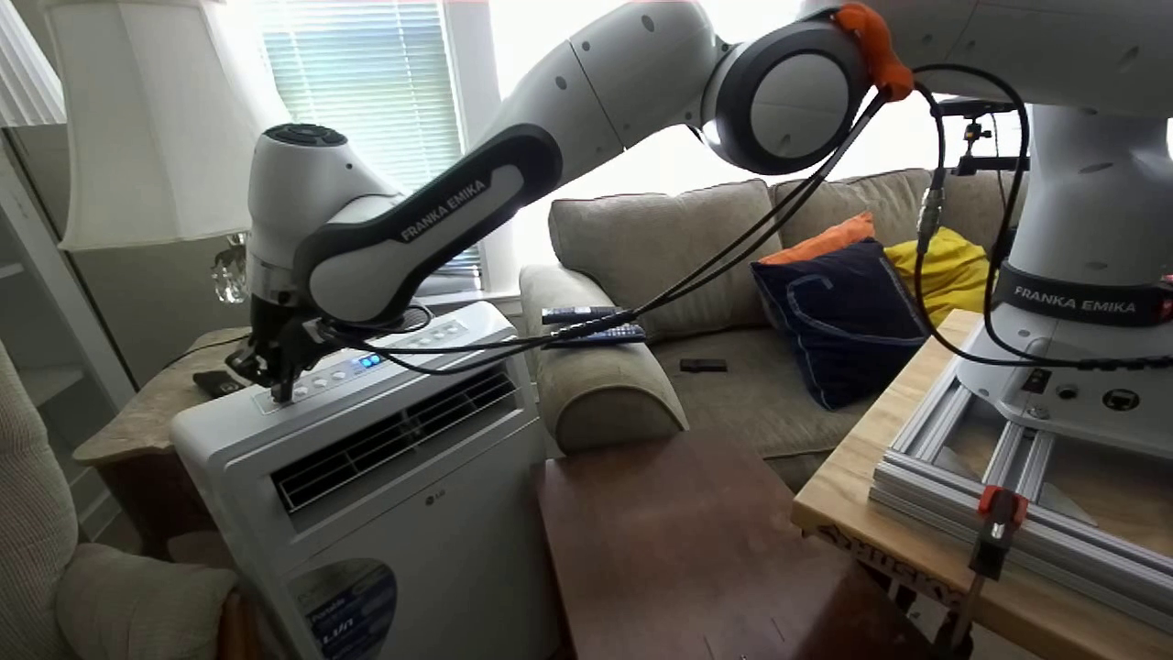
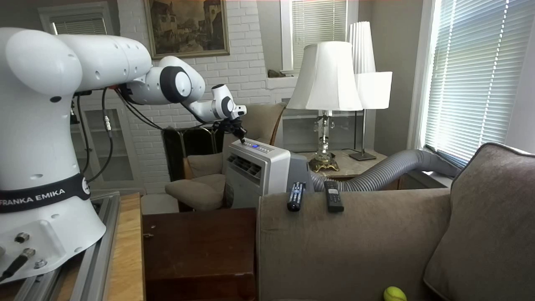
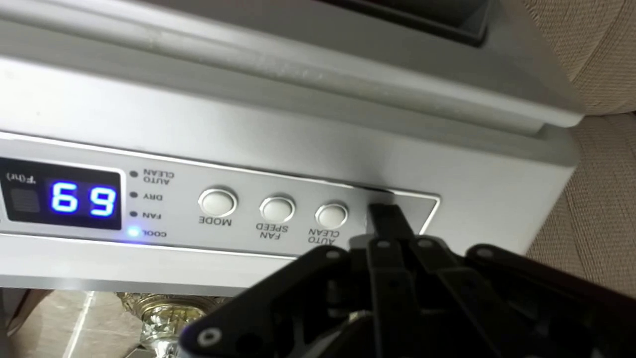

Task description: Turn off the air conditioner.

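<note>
Fingers (image 3: 390,223) of the end effector (image 3: 385,206) are together, their tips down at the end of the control panel (image 3: 238,239) on top of the air conditioner (image 1: 467,550). They hide the spot beneath, so I cannot tell whether they press on anything there. In the wrist view, three round white buttons (image 3: 277,209) line up toward nine o'clock from the tips, marked AUTO CLEAN, FAN SPEED and MODE (the lettering stands upside down there). Farther along the same way, the display (image 3: 82,199) glows blue with 69, and the small light (image 3: 134,231) by COOL is lit.

In an exterior view the air conditioner stands between seven and eight o'clock from the middle, with a long vent (image 1: 403,431) across its upper front and a blue sticker (image 1: 353,605) lower down. A brown wooden box (image 1: 678,522) sits beside it toward three o'clock. In an exterior view, an armchair (image 2: 205,165) is near it toward ten o'clock, and a lamp (image 2: 324,79) with a white shade and glass stem stands on a desk (image 2: 349,168) beyond it, toward two o'clock. Two remotes (image 2: 296,196) lie on the arm of the sofa (image 2: 347,246) toward four o'clock, and a gray ribbed hose (image 2: 376,172) runs toward three o'clock to the window (image 2: 476,71). Farthest off, toward eleven o'clock, a framed painting (image 2: 188,27) hangs on a white brick wall (image 2: 242,31).
</note>
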Motion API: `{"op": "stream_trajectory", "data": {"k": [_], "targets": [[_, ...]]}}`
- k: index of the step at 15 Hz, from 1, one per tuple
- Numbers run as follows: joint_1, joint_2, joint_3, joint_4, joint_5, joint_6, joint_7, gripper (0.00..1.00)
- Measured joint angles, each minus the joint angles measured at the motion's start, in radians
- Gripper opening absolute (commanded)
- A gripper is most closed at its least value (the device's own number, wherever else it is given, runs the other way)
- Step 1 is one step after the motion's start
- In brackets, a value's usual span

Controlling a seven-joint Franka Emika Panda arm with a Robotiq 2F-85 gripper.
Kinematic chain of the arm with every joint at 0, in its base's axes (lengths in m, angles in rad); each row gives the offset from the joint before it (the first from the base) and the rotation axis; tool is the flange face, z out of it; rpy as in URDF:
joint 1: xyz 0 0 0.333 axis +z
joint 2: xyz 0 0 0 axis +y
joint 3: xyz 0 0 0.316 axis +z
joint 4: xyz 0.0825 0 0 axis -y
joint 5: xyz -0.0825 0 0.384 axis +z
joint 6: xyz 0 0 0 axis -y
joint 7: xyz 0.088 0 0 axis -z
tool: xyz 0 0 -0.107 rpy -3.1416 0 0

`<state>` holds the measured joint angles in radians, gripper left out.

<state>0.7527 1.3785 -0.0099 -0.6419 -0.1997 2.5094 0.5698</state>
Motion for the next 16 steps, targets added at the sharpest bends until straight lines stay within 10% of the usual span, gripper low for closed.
{"op": "stream_trajectory", "data": {"k": [16], "targets": [[0.013, 0.035, -0.024, 0.057, 0.000, 0.002, 0.002, 0.00]]}}
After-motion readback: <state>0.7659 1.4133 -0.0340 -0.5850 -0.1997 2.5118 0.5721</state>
